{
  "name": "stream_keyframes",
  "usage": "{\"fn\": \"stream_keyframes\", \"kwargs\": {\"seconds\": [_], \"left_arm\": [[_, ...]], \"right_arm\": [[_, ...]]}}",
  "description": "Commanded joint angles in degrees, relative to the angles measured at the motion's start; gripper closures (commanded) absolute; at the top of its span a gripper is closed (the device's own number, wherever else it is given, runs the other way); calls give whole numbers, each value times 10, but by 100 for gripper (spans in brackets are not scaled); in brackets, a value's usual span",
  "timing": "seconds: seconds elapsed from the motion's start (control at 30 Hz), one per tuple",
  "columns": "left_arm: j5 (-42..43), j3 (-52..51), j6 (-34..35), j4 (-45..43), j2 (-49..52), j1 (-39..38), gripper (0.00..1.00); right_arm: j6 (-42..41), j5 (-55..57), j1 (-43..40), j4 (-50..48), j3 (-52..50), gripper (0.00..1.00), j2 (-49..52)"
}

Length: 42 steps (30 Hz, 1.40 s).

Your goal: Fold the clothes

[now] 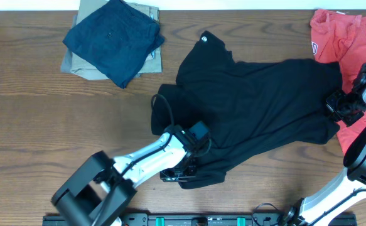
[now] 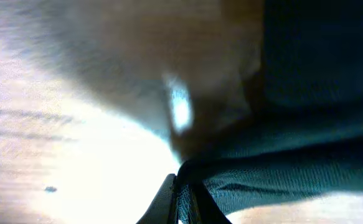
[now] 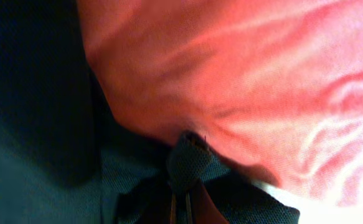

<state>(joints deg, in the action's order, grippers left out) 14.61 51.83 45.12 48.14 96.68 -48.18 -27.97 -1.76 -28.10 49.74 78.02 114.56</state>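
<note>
The clothes, a black T-shirt [image 1: 258, 107] with a small round white mark on the sleeve, lie spread and rumpled across the middle of the wooden table. My left gripper [image 1: 181, 172] sits at the shirt's near-left edge, shut on a fold of the black fabric [image 2: 274, 177], which runs up between its fingers [image 2: 165, 202]. At the shirt's right edge my right gripper [image 1: 337, 105] is shut on a pinched tuft of the same black cloth [image 3: 187, 158], right beside a red garment.
A navy folded garment [image 1: 115, 39] lies on a khaki one [image 1: 76, 63] at the back left. A red garment [image 1: 346, 44] is bunched at the back right, touching the shirt's right edge [image 3: 243, 68]. Bare wood [image 1: 57, 119] spans the left.
</note>
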Motion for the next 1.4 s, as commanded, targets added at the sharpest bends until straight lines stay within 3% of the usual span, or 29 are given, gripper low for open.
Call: {"fn": "stream_keyframes", "kwargs": {"seconds": [0.0,0.4,0.8,1.07,1.37], "left_arm": [[-23,-3,-5,15,-59,3,94],[-50,-3,-5,35,-192,3,94],[-80,-2,-5,87,-244,3,94],[-80,-2,5,122,-323,3,94],[-75,-2,7,165,-376,2,94]], "right_arm": [[2,-2,-1,18,21,99,-43],[4,7,-1,134,23,97,-248],[-6,13,-1,253,22,99,-334],[-83,108,-1,336,17,99,-392],[-87,115,-1,346,1,96,-483]]}}
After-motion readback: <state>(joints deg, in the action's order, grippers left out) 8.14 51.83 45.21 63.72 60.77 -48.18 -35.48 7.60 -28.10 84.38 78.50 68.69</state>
